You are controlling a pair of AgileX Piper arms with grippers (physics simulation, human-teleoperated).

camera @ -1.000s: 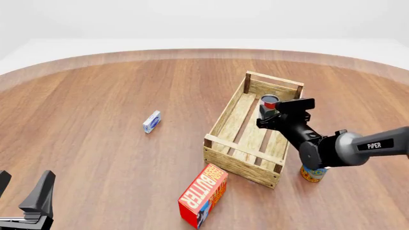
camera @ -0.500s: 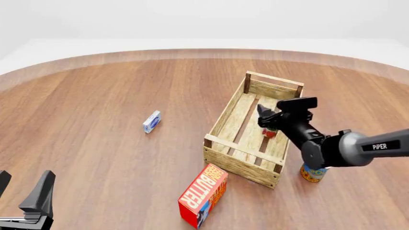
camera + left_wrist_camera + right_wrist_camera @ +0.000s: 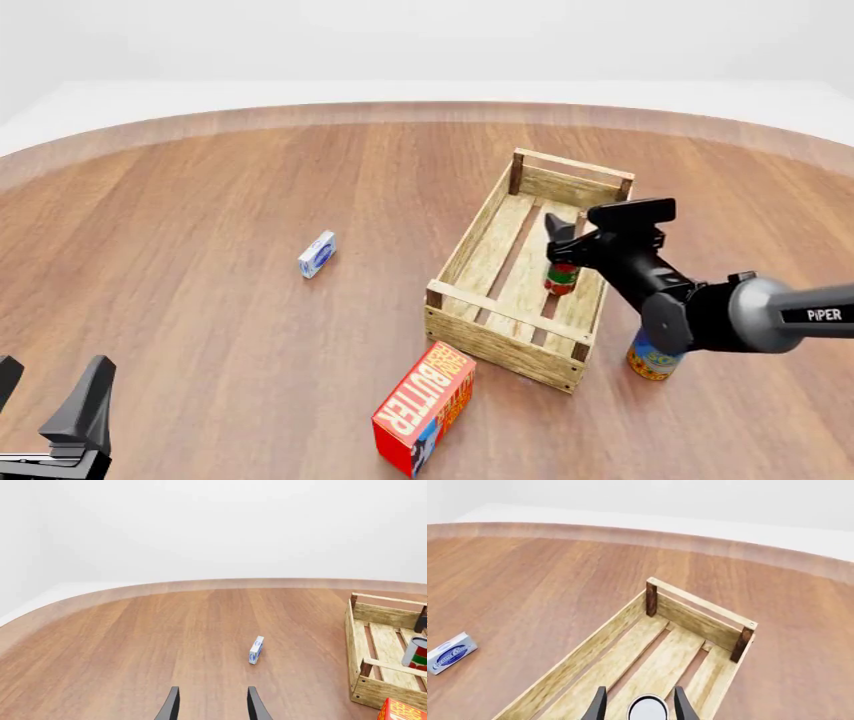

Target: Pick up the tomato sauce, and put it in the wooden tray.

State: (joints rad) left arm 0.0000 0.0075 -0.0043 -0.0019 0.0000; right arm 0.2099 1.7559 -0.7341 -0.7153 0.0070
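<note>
The tomato sauce, a small can with a red, white and green label, stands upright inside the wooden tray toward its right side. My right gripper hovers just above the can, open, with its fingers apart. In the right wrist view the can's pale top shows below and between the fingers of the right gripper, over the tray's slats. The left wrist view shows the can in the tray. My left gripper is open and empty at the near left edge.
A red butter box stands in front of the tray's near corner. A blue-and-yellow can stands right of the tray, under my right arm. A small blue-and-white box lies left of the tray on the wooden table.
The right gripper let go of the tomato sauce. The can went from between the fingers down onto the tray floor. The gripper drew slightly right. The left arm has not moved.
</note>
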